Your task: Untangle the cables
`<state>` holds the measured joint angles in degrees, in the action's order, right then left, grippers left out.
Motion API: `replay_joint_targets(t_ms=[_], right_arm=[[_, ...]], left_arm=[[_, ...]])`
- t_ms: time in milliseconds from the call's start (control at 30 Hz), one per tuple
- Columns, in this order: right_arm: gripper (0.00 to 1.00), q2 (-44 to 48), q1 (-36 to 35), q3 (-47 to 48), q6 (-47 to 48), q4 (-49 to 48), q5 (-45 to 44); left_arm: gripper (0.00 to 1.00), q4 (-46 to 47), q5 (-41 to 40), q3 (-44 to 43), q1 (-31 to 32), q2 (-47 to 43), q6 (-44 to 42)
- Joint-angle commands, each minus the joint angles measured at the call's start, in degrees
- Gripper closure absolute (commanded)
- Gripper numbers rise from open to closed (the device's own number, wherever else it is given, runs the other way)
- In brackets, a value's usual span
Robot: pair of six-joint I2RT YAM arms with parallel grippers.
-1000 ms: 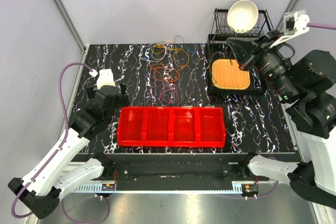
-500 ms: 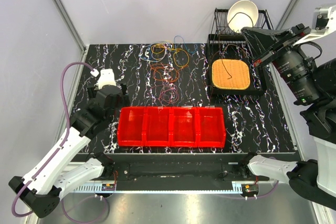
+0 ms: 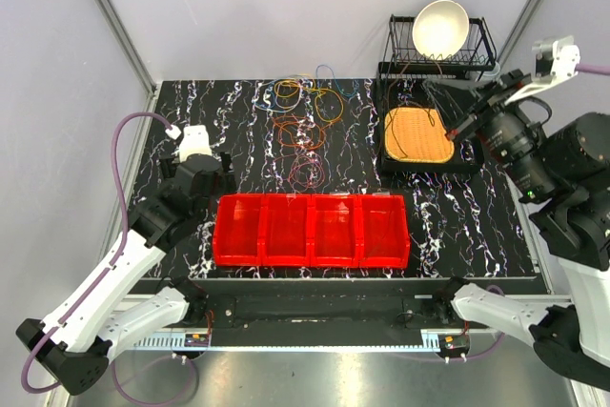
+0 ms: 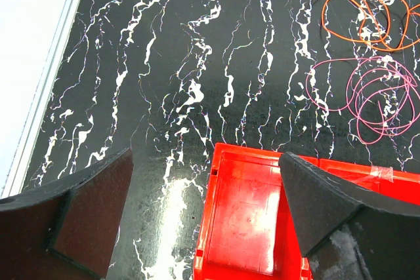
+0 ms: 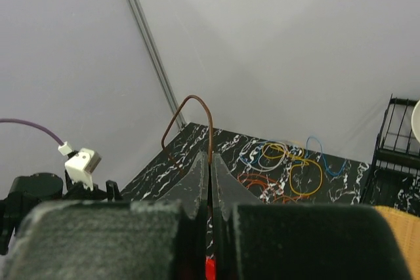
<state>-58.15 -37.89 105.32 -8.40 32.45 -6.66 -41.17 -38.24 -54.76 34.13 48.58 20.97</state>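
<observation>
One maroon cable (image 5: 195, 99) pinched in the right gripper (image 5: 210, 164) could snag the far rack (image 3: 479, 46) if swung; left gripper (image 4: 207, 206) gapes wide.

Orange cable (image 4: 357, 11) and red bin (image 4: 249, 221) are cropped.

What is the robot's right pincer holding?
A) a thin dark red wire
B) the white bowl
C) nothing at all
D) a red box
A: in the right wrist view, the right pincer is closed on a maroon cable, which loops up above its tips.
</observation>
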Motion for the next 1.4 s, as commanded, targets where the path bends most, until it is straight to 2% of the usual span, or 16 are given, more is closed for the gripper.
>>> replay_joint_targets(t_ms=[0,433,800,1167,1367], right_arm=[[1.00,5.14,-0.26,-5.80,-3.46,-2.12,-1.34],[1.00,10.51,-0.34,-17.59,-6.00,-1.60,-6.00],[1.00,19.21,-0.26,-34.47,-14.26,1.74,-10.66],[1.00,22.38,-0.34,-45.19,-22.17,4.20,-5.39],[1.00,22.90,-0.26,-50.82,-27.54,4.73,-7.49]], left_arm=[[0.04,0.21,-1.66,-0.43,0.32,0.11,-0.49],[0.04,0.21,-1.75,-0.43,0.59,-0.15,-0.41],[0.04,0.04,-1.58,-0.52,0.76,0.20,-0.58],[0.04,0.12,-1.31,-0.52,0.76,0.29,-0.76],[0.04,0.04,-1.31,-0.52,0.68,0.29,-0.76]])
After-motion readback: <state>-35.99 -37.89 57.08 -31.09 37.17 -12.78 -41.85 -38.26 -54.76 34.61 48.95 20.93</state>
